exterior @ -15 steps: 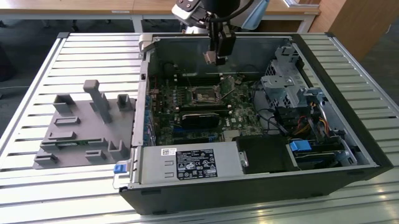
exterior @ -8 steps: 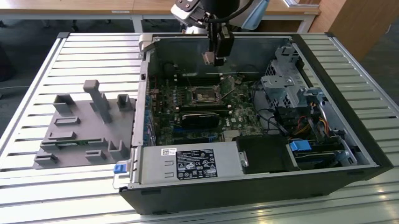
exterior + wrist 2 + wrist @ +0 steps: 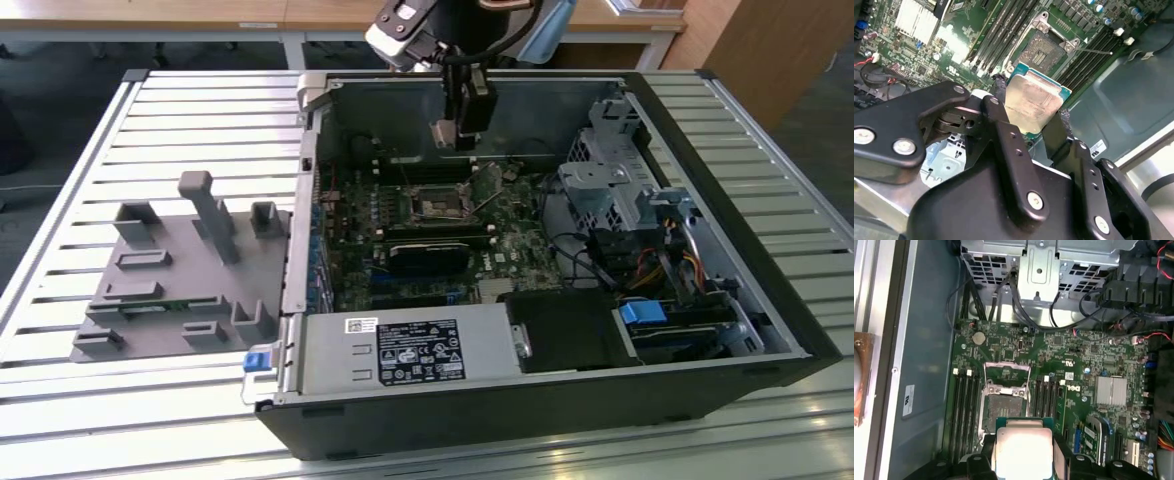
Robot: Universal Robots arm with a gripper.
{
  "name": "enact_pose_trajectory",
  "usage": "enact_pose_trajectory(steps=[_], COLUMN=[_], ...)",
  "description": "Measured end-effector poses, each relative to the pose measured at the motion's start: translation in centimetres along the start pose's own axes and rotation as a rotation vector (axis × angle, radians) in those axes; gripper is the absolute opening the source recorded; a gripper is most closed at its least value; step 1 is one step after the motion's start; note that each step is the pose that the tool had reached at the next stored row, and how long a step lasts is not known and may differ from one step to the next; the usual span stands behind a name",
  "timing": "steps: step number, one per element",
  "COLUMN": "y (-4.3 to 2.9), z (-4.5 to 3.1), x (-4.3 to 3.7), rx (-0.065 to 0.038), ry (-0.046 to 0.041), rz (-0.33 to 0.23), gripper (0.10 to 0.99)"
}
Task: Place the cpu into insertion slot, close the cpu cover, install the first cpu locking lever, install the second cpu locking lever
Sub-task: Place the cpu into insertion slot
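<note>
Hovering over the open computer case (image 3: 534,425) in the exterior view, the gripper (image 3: 455,140) hangs just inside the far wall, well above the motherboard (image 3: 514,235). And it has the cpu (image 3: 1034,102)! In the second wrist view the two black fingers (image 3: 1000,95) are drawn in against opposite edges of the chip, pinching it between them with its pale silvery face towards the camera. In the first wrist view the same square chip (image 3: 1023,447) sits between the finger tips, bright and flat.

Down on the green board, the insertion slot (image 3: 1005,410) lies bare, dark centre showing. The cpu is up in the air and apart from it, not seated. The cpu cover (image 3: 1006,375) is swung back from the slot on the side towards the metal drive cage (image 3: 1039,270), with the board showing through its cut-out middle. Rows of long memory slots (image 3: 965,405) run on both sides of the socket, and a ribbed silver heatsink (image 3: 1111,390) sits further across the board.

In the exterior view the slot (image 3: 437,205) is near the board's middle, with a long black block (image 3: 434,255) just on its near side. The power supply (image 3: 400,350) fills the case's near corner. The case rests on a slatted metal table (image 3: 200,110), and a grey fixture (image 3: 174,270) stands on the exterior view's left, well apart from the arm.
</note>
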State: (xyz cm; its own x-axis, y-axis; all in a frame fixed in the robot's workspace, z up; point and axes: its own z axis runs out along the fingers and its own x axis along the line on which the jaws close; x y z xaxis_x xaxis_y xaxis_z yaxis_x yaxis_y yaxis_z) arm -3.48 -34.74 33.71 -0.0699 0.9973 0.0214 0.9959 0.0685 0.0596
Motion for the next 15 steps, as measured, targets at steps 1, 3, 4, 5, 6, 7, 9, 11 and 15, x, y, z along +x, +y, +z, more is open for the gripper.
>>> enact_pose_trajectory(steps=[1, 3, 4, 5, 6, 7, 9, 11, 15], y=[-0.01, -0.03, -0.04, -0.04, -0.04, -0.05, -0.06, -0.07, -0.09], z=[0.18, 0.48, 0.62, 0.80, 0.99, 1.18, 1.53, 1.91, 2.64], x=[0.00, 0.01, 0.04, 0.14, 0.24, 0.30, 0.42, 0.62, 0.90], rx=[0.000, 0.000, 0.000, -0.001, -0.001, -0.001, -0.001, -0.001, -0.001], ry=[-0.0003, -0.0014, -0.0018, -0.0021, -0.0020, -0.0019, -0.0020, -0.0019, -0.0019], rz=[0.003, 0.022, 0.028, 0.031, 0.032, 0.032, 0.032, 0.032, 0.032], gripper=[0.537, 0.537, 0.537, 0.537, 0.537, 0.537, 0.537, 0.537, 0.537])
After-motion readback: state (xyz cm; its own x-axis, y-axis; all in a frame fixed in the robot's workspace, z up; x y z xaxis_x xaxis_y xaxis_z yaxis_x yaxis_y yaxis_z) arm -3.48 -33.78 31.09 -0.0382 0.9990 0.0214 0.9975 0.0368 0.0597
